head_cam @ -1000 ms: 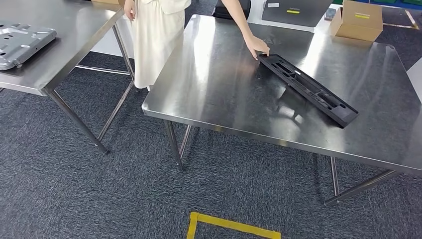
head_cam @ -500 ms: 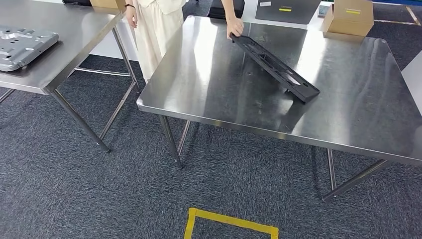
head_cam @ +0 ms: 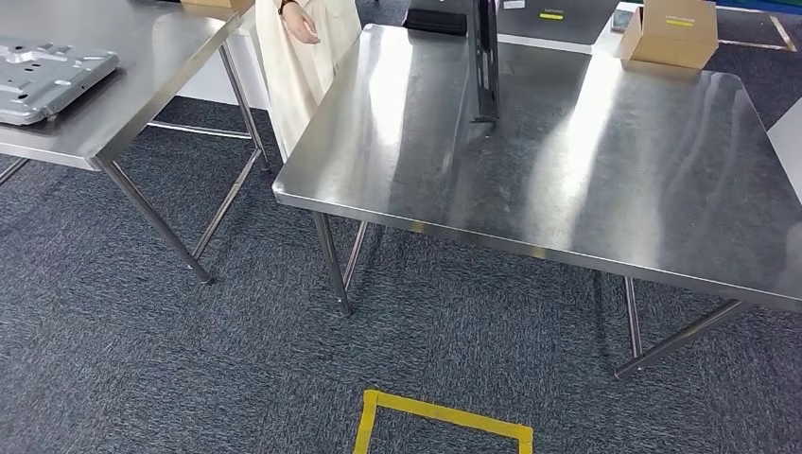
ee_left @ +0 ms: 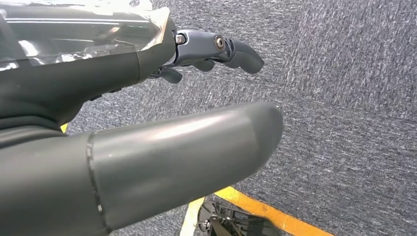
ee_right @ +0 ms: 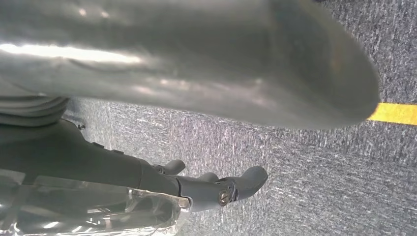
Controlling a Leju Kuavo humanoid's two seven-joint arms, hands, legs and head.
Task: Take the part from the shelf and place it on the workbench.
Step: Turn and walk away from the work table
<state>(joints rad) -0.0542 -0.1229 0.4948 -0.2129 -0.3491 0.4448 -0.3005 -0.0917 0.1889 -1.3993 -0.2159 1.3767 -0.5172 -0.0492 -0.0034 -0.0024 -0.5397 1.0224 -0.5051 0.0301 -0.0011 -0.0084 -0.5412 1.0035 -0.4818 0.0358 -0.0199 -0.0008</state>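
Standing nearly upright, black part (head_cam: 485,57), lower end on workbench (head_cam: 586,180)

Both arms hang low, the left hand (ee_left: 196,98) and right hand (ee_right: 206,147) empty, fingers loosely apart.

left hand (ee_left: 162,123) empty, over carpet (ee_left: 344,98)

The yellow label (head_cam: 678,21) on the cardboard box (head_cam: 679,40) is too small to read.
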